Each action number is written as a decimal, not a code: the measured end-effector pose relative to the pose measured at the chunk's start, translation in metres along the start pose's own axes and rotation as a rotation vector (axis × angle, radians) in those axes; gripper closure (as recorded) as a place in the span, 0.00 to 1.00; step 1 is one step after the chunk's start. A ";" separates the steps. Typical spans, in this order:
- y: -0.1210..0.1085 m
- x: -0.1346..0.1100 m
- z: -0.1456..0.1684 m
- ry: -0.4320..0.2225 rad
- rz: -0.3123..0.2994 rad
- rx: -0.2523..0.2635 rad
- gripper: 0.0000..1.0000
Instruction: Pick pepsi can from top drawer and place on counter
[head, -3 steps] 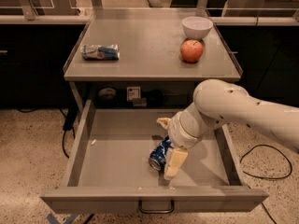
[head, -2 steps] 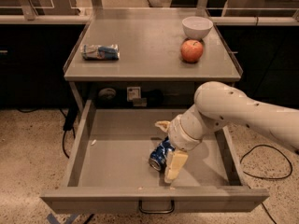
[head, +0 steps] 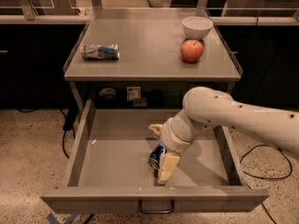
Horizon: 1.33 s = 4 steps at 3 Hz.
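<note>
The pepsi can (head: pixel 156 157), blue with a silver end, lies tilted on the floor of the open top drawer (head: pixel 117 148), right of its middle and near the front wall. My gripper (head: pixel 160 153) reaches down into the drawer from the right on a white arm (head: pixel 233 118) and sits right at the can, touching it. The arm's wrist hides part of the can. The counter (head: pixel 149 41) is the grey tabletop above the drawer.
On the counter lie a blue-and-silver snack packet (head: pixel 100 52) at the left, a red apple (head: pixel 192 50) and a white bowl (head: pixel 197 27) at the right. The drawer handle (head: pixel 156 208) is at the front. Cables lie on the speckled floor on both sides.
The gripper has shifted slightly left and toward the drawer's front. The counter items have not moved.
</note>
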<state>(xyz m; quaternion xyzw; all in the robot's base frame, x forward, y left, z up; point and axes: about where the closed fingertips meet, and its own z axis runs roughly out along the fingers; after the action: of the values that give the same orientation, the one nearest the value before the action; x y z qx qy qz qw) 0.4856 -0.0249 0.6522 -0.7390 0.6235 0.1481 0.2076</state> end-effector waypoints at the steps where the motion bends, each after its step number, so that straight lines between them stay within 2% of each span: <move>1: 0.002 0.000 0.004 0.027 -0.050 -0.011 0.00; 2: -0.014 0.020 0.023 0.127 -0.146 -0.021 0.00; 3: -0.016 0.029 0.025 0.134 -0.149 -0.026 0.00; 4: -0.016 0.029 0.025 0.134 -0.149 -0.026 0.19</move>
<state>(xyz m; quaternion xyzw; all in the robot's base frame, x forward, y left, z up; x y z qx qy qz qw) 0.5072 -0.0356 0.6180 -0.7943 0.5774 0.0905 0.1661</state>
